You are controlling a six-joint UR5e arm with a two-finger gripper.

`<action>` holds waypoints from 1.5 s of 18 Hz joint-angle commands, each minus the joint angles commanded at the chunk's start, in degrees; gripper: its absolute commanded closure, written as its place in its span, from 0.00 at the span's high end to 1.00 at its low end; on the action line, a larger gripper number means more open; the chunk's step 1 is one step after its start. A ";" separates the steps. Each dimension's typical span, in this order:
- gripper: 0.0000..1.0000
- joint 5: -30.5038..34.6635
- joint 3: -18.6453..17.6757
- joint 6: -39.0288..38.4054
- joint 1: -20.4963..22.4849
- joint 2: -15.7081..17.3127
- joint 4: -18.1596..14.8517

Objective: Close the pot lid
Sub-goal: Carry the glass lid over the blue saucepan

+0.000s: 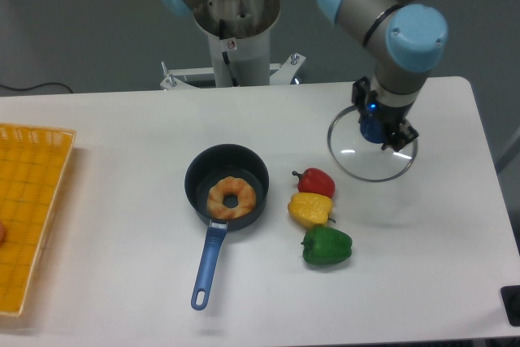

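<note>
now pot lid (372, 149) in gripper (377, 130)

Doughnut (231, 197), three peppers (318, 215), yellow basket (32, 201)

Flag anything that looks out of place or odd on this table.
Nothing is spilled or damaged. One oddity: a donut sits in the pot. The lid is off, held by its knob in the gripper, to the right of the three peppers.

Robotics lab with a tabletop test bench

A UR5e arm (382, 14) stands bolted on a metal pedestal (236, 46) behind a plain white table (97, 282), against a bare grey wall (73, 14), with toy peppers (321, 217) and a yellow plastic basket (28, 209) as props.
</note>
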 joint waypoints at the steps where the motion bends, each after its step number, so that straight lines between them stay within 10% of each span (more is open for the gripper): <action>1: 0.56 -0.17 -0.44 -0.79 -0.79 0.09 0.18; 27: 0.53 -2.81 -7.83 -22.59 -17.32 2.99 5.19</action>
